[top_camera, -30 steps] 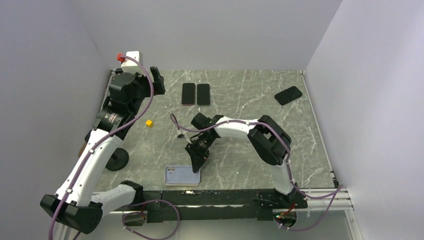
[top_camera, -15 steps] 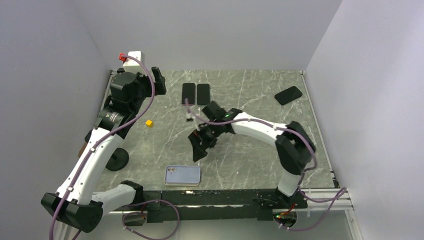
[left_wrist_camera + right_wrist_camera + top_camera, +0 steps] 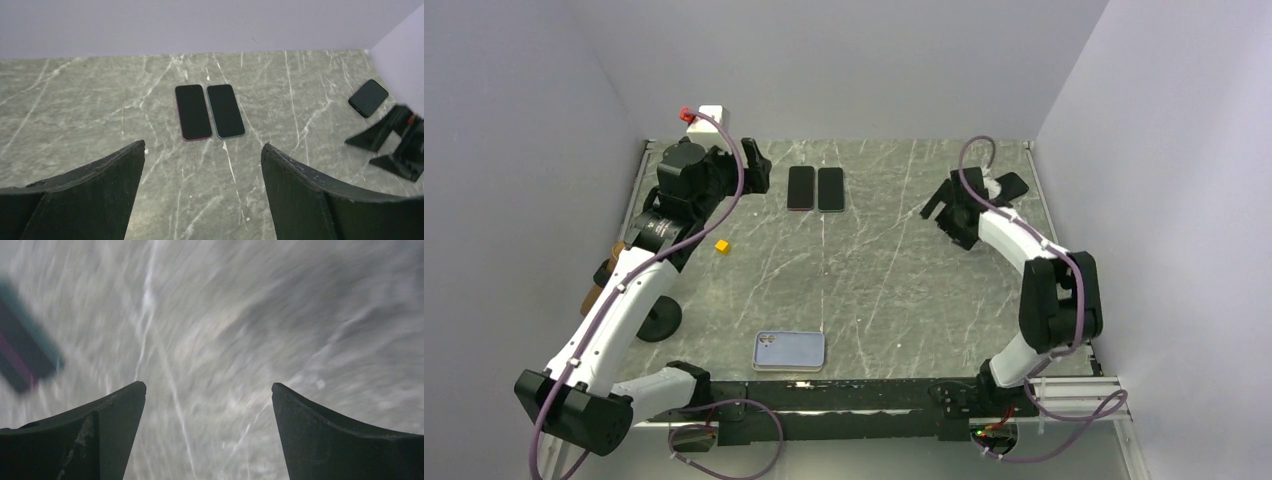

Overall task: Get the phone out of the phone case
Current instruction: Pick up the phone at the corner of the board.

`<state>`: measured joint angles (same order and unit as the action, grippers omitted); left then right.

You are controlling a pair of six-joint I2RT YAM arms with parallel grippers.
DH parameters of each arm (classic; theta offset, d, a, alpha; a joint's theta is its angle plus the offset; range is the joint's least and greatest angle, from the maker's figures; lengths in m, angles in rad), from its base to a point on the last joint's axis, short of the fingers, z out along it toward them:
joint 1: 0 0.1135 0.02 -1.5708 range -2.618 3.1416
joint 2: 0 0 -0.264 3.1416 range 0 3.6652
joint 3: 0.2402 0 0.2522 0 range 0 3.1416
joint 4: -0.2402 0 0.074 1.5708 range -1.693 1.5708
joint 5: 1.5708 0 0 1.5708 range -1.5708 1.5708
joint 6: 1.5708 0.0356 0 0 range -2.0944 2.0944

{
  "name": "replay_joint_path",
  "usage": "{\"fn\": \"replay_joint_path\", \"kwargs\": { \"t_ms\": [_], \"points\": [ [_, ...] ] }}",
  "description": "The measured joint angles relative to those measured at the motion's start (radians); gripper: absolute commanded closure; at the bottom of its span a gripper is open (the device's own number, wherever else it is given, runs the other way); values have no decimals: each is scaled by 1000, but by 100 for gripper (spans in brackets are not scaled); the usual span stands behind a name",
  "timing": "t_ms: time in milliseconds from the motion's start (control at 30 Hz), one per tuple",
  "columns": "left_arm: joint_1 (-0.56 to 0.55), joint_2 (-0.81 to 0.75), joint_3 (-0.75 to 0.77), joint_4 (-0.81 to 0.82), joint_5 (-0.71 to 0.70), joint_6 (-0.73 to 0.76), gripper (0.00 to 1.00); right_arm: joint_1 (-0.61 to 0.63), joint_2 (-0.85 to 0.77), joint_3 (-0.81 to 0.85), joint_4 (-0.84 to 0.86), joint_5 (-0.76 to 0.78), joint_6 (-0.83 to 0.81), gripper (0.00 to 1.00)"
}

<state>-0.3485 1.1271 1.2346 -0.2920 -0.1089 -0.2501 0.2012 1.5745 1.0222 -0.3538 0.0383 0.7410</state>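
A pale blue phone case (image 3: 789, 350) lies flat near the table's front edge, back side up, with a camera hole at its left end. Whether a phone sits inside it is hidden. My right gripper (image 3: 946, 222) hangs open and empty at the far right of the table, well away from the case. Its wrist view is blurred, and the fingers of the right gripper (image 3: 207, 387) stand wide over bare marble. My left gripper (image 3: 761, 170) is open and empty at the back left. In its wrist view the left gripper (image 3: 202, 145) points at two dark phones.
Two dark phones lie side by side at the back, one magenta-edged (image 3: 801, 187) (image 3: 192, 112) and one teal-edged (image 3: 830, 188) (image 3: 225, 110). Another black phone (image 3: 1004, 188) (image 3: 368, 98) lies at the back right. A small yellow cube (image 3: 721, 245) and a black round foot (image 3: 659, 320) are on the left.
My right gripper opened, left the pale blue case at the front and swung up to the far right. The left gripper shifted slightly to the right.
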Motion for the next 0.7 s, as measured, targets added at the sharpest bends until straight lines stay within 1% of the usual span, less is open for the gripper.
{"fn": "replay_joint_path", "kwargs": {
  "t_ms": [67, 100, 200, 300, 500, 700],
  "points": [
    [0, 10, -4, 0, 21, -6, 11, -40, 57, 77, -67, 132, 96, 0],
    [0, 15, -5, 0, 34, -8, 11, -66, 111, 150, -116, 200, 160, 0],
    [0, 19, -6, 2, 53, -18, 12, -137, 255, 324, -214, 312, 280, 0],
    [2, 19, -6, 6, 77, -30, 13, -198, 386, 460, -290, 367, 341, 0],
    [8, 27, -6, 15, 118, -50, 13, -267, 568, 580, -345, 409, 352, 0],
    [20, 32, -6, 18, 148, -61, 14, -277, 609, 634, -322, 420, 296, 0]
  ]
}}
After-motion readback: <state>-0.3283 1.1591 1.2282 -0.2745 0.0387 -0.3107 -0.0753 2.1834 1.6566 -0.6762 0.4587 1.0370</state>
